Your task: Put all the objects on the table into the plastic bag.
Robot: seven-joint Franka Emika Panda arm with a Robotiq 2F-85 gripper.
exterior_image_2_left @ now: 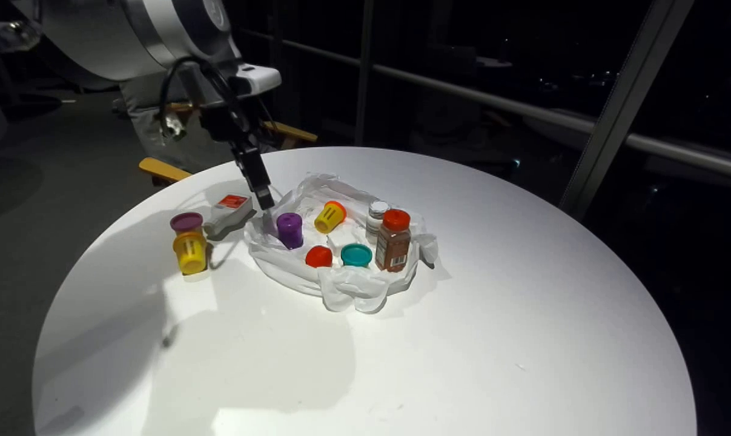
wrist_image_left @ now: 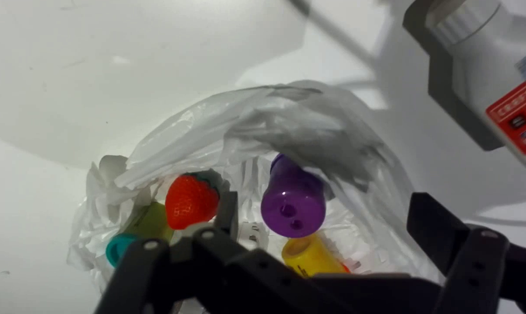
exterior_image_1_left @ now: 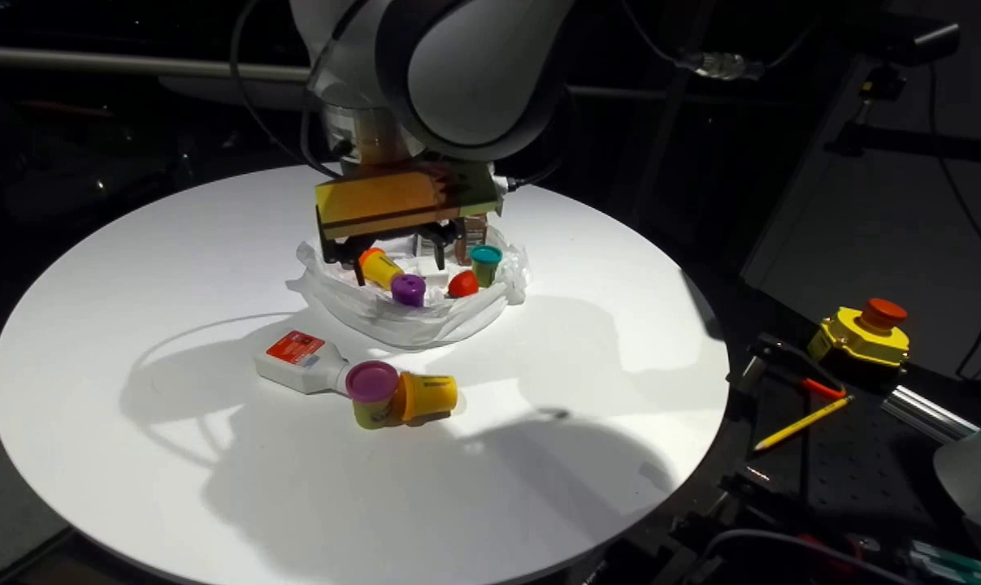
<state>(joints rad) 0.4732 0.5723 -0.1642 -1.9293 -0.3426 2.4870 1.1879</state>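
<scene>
The wrinkled plastic bag (exterior_image_1_left: pixel 425 321) lies spread on the round white table (exterior_image_1_left: pixel 214 504). My gripper (wrist_image_left: pixel 326 213) stands open over it, its fingers wide apart and nothing gripped. Between and below them a purple cup (wrist_image_left: pixel 293 196) rests inside the bag, touching a yellow cup (wrist_image_left: pixel 310 257) with an orange lid. Also in the bag are a red strawberry (wrist_image_left: pixel 192 201), a teal-lidded cup (exterior_image_2_left: pixel 356 255), a red-capped brown bottle (exterior_image_2_left: pixel 393 242), a white-capped bottle (exterior_image_2_left: pixel 376 219) and a white block (exterior_image_1_left: pixel 433 275). Outside it lie a white bottle (exterior_image_1_left: pixel 303 361) with red label, a purple-lidded cup (exterior_image_1_left: pixel 372 394) and a yellow-orange cup (exterior_image_1_left: pixel 429 396).
The two cups outside the bag touch each other, close to the neck of the lying white bottle. Off the table, an exterior view shows a red-topped emergency button (exterior_image_1_left: pixel 864 333) and a yellow pencil (exterior_image_1_left: pixel 805 422). A wooden chair arm (exterior_image_2_left: pixel 164 170) sits beside the table edge.
</scene>
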